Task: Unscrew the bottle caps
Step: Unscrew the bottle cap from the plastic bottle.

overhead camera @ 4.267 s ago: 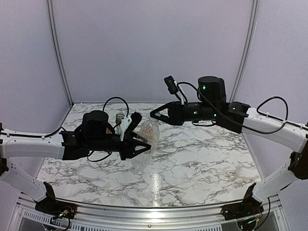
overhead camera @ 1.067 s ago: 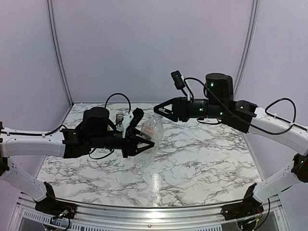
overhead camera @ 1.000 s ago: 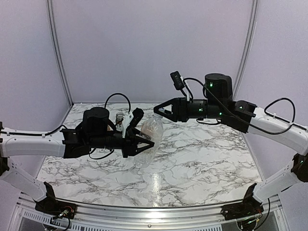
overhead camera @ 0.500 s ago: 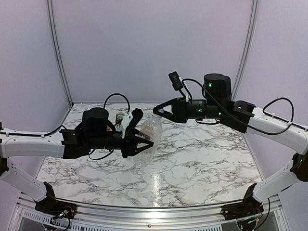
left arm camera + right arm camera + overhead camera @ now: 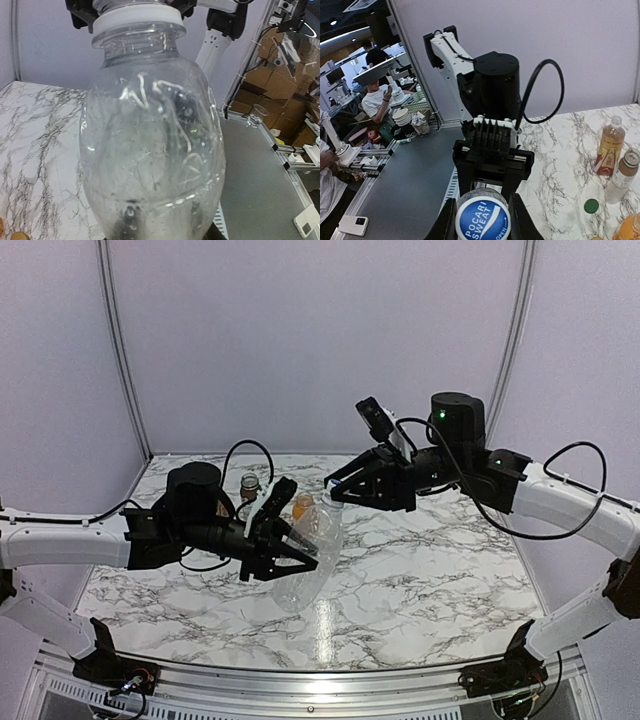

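Centre of top view: my left gripper point(image 5: 296, 548) was round the lower body of the tall clear plastic bottle point(image 5: 315, 540), jaws part open. The bottle was held clear of the white marble-patterned table point(image 5: 430, 570), tilted, neck pointing up and right. From my left wrist camera the bottle filled the middle of the frame. Streaks and droplets showed on its wall.

My right gripper point(image 5: 336, 488) met the bottle's neck from the right. Its fingers point(image 5: 447, 224) sat either side of the round white screw cap with the blue printed top point(image 5: 482, 220), narrowed until both appeared to press on its rim. The cap was on the neck, at bottom centre of the right wrist frame, with my left gripper directly behind it.

Lower right of that frame, standing on the table: a slim amber tea bottle with red label point(image 5: 609, 145), a short clear bottle with white label point(image 5: 621, 176) just beside it, and an orange juice bottle point(image 5: 627, 227) at the frame's edge. A dark green cap point(image 5: 591, 205) lay flat on the table near them.
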Available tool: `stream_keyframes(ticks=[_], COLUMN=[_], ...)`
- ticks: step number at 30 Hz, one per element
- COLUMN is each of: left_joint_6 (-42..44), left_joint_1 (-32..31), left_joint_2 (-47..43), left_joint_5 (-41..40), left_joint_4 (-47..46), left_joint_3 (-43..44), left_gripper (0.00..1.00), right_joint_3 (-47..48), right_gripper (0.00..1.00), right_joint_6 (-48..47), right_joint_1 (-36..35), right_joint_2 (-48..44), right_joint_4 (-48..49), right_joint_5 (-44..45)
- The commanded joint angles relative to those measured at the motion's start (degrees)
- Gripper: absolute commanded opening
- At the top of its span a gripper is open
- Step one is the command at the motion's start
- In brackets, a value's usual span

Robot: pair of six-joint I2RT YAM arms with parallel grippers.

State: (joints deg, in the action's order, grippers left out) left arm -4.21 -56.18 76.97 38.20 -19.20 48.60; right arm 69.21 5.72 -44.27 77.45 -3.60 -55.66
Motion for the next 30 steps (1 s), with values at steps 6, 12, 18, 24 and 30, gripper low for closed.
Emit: stream_keyframes(ticks=[6, 12, 18, 24, 30], left_joint_6=[-0.5, -0.3, -0.2, 0.0, 0.1], left_joint_1=[-0.4, -0.4, -0.3, -0.2, -0.1], left_joint_2=[0.6, 0.4, 0.2, 0.2, 0.4], left_joint_5=[21.6, 20.9, 14.3, 10.1, 8.8], left_joint_4=[-0.7, -0.7, -0.7, -0.7, -0.7], left_joint_3=[2.3, 2.8, 2.8, 2.6, 2.6], left_gripper=[0.35, 0.35, 0.35, 0.34, 0.34], right_joint_3=[1.7, 1.9, 1.2, 0.0, 0.0], right_gripper=[0.13, 0.13, 0.17, 0.25, 0.3], right_joint_6=[-10.8, -11.2, -9.2, -6.3, -6.1], right_joint_1=[1.7, 1.7, 1.6, 1.6, 1.5], right_joint_2=[1.1, 1.3, 0.7, 0.1, -0.1], right_joint_4=[1.6, 1.4, 1.7, 3.1, 3.1], right_joint_5=[-16.0, -17.0, -12.6, -9.1, -7.2])
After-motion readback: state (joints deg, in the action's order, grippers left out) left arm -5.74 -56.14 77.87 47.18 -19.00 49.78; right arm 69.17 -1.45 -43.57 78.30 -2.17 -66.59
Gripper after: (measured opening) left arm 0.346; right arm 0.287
